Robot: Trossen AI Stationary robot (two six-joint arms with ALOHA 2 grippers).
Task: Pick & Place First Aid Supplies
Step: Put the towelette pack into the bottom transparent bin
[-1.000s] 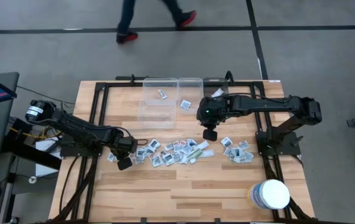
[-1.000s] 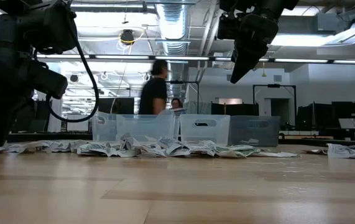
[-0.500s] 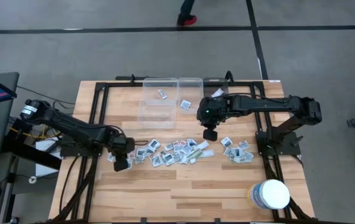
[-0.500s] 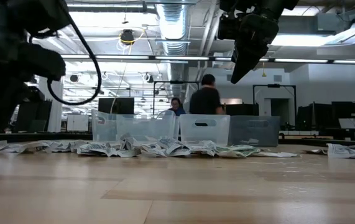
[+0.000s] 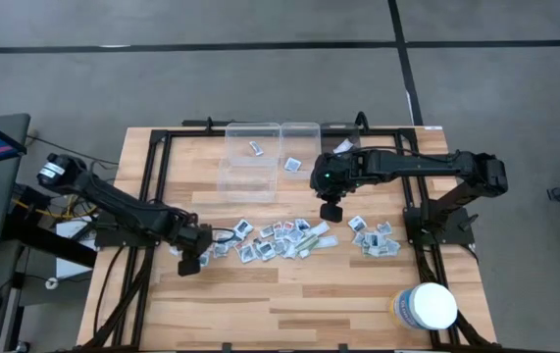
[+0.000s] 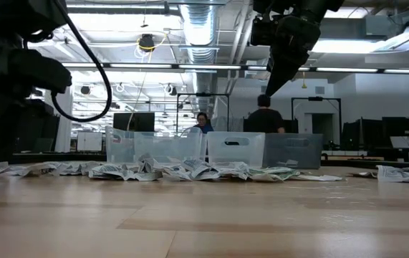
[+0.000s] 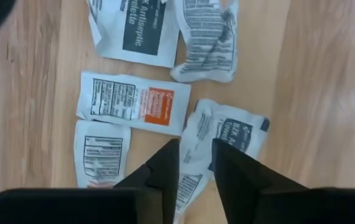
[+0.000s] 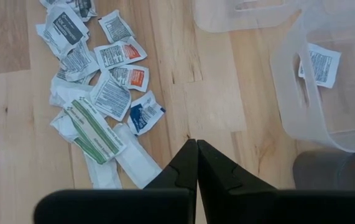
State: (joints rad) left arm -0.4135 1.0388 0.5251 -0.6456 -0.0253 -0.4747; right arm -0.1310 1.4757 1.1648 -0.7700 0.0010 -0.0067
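Under the left gripper, its fingers slightly parted over a packet, another packet reads "Antiseptic"; the right gripper hangs pressed together.

Overhead looks down; low view level; both share packets

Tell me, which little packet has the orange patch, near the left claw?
The flat packet lying crosswise just past the left gripper: white with an orange block. Its neighbours carry dark prints.
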